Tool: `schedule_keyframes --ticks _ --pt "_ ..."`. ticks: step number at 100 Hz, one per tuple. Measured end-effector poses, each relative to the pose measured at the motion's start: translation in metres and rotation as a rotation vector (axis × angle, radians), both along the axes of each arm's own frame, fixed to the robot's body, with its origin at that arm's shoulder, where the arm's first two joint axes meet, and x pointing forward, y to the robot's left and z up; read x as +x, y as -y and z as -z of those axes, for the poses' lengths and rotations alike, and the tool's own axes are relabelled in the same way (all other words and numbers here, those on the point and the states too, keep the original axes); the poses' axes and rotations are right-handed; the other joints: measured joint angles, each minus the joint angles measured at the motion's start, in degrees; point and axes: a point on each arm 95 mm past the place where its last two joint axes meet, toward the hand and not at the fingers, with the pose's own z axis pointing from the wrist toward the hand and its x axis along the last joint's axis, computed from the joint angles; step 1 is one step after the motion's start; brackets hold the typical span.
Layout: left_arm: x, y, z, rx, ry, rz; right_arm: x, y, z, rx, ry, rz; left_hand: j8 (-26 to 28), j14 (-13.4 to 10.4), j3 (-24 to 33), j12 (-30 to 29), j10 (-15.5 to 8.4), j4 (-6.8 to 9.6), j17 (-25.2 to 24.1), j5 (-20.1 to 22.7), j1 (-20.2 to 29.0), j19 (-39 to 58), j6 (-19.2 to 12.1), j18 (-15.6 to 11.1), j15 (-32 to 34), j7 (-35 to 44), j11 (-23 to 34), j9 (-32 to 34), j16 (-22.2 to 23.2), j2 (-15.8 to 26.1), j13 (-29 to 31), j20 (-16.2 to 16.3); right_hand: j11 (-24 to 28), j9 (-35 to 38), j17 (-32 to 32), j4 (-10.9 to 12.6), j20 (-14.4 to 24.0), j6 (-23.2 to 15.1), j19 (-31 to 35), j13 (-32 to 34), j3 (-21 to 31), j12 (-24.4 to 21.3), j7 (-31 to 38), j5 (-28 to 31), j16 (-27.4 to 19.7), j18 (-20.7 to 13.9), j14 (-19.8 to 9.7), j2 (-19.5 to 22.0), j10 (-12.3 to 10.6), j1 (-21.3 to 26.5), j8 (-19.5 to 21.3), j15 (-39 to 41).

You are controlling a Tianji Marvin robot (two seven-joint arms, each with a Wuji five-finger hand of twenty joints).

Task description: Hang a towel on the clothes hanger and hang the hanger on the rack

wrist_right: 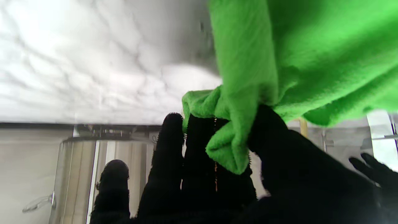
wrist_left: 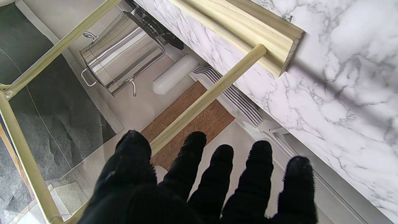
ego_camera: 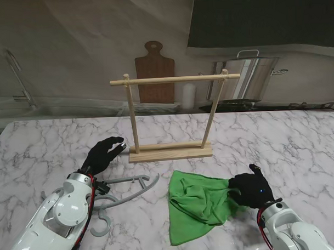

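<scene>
Green towel is lying crumpled near-centre, its right edge being pinched by right hand. Left hand is hovering released, fingers spread, just left of rack; hanger is lying beside left arm.

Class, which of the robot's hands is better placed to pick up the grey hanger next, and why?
Probably the left hand: it is open and empty beside the hanger, while the right hand already pinches the green towel.

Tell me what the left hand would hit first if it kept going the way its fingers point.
Probably the wooden rack: the left hand, open, points at its left upright near the base. Depth is unclear, so it might slip just past.
</scene>
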Motion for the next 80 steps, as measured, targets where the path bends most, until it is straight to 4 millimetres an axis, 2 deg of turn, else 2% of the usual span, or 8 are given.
schedule_keyframes --ticks 33,44,66,80 --pt "-0.001 0.003 0.001 0.010 -0.003 0.012 0.013 0.016 -0.080 -0.012 0.243 -0.044 0.00 -0.03 0.00 0.00 -0.04 0.00 0.00 0.00 0.00 0.00 0.00 -0.02 -0.23 0.00 -0.73 -0.80 0.00 0.00 0.00 0.00 0.29 0.69 2.30 -0.01 0.04 0.89 2.49 1.54 0.00 0.87 0.57 1.40 0.67 0.71 0.54 0.02 0.62 -0.02 1.87 0.65" --pt "-0.001 0.004 0.001 0.020 -0.007 0.023 0.018 0.026 -0.109 -0.023 0.327 -0.039 0.00 -0.63 0.00 -2.86 -0.10 0.00 0.01 0.00 0.00 -2.80 0.00 -0.11 -1.45 0.00 -1.72 -3.07 -0.75 0.00 -0.19 -0.22 0.29 0.73 3.00 -0.01 0.63 1.38 3.83 2.13 -0.01 1.36 0.57 1.97 0.69 0.82 0.58 0.02 0.70 -0.02 2.10 0.66" --pt "0.003 0.005 -0.002 0.151 -0.040 0.107 0.016 0.047 -0.176 -0.071 0.515 -0.072 0.00 -1.36 0.00 -5.07 -0.64 0.00 0.10 -1.11 -0.03 -2.81 0.00 -1.47 -2.49 -0.05 -2.28 -4.90 -2.09 0.60 -0.94 -1.44 0.29 0.80 3.35 -0.01 1.25 1.44 4.88 2.43 -0.05 1.39 0.57 2.22 0.71 0.95 0.58 0.02 0.70 -0.03 2.72 0.66" --pt "0.008 -0.003 -0.008 0.195 -0.012 0.109 0.017 0.051 -0.194 -0.105 0.563 -0.093 0.00 -1.87 0.00 -5.17 -1.09 0.00 0.10 -2.61 -0.03 -2.81 -0.21 -2.21 -3.23 -0.70 -2.28 -4.90 -2.46 0.60 -2.59 -2.57 0.29 1.25 4.08 -0.02 2.11 1.44 6.74 2.90 -0.05 1.40 0.57 2.26 0.80 0.97 0.58 0.02 0.70 -0.06 3.21 0.66"
